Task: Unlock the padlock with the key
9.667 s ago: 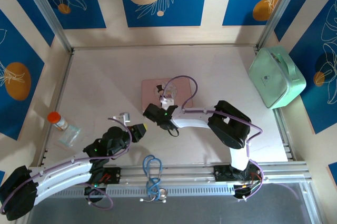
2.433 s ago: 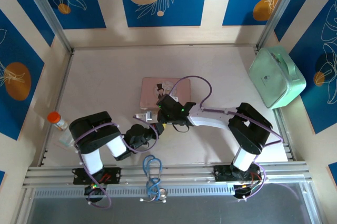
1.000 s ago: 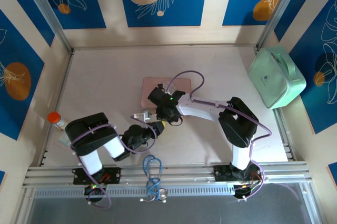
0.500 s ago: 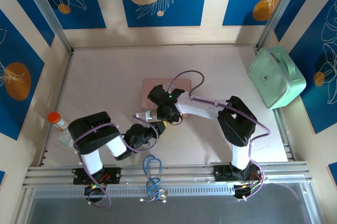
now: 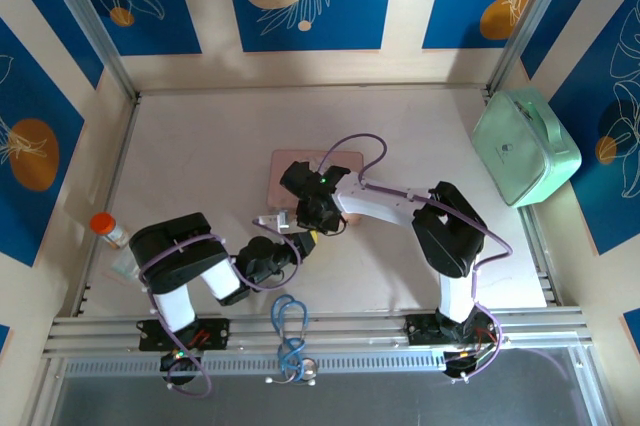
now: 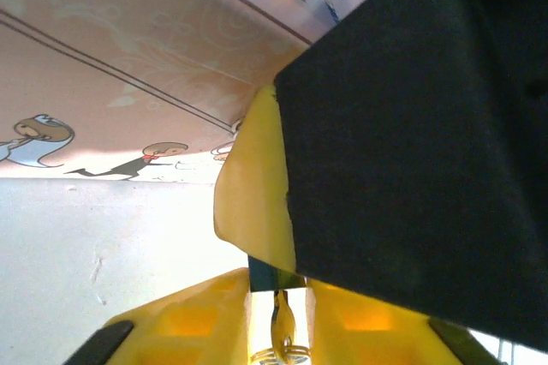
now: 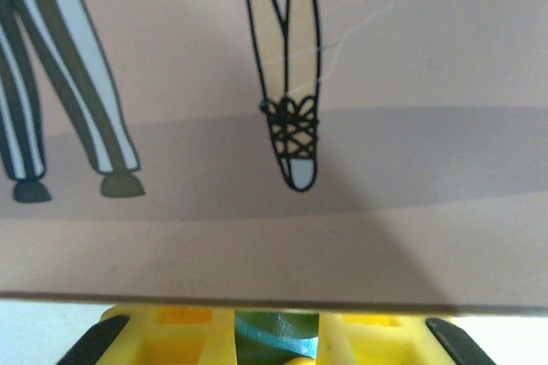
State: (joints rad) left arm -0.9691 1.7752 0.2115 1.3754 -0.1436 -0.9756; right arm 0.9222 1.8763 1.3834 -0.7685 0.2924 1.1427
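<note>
- Right gripper clamps the padlock just beside the tin.
- Left gripper's jaws flank a brass key; gripped or not, I can't tell.
- Insertion step, I'd say: next, line the key up with the keyhole.

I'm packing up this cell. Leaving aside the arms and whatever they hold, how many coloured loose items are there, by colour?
Pink tin: 1
Mint-green case: 1
Orange-capped bottle: 1
Blue looped cable: 1
Total: 4
</note>
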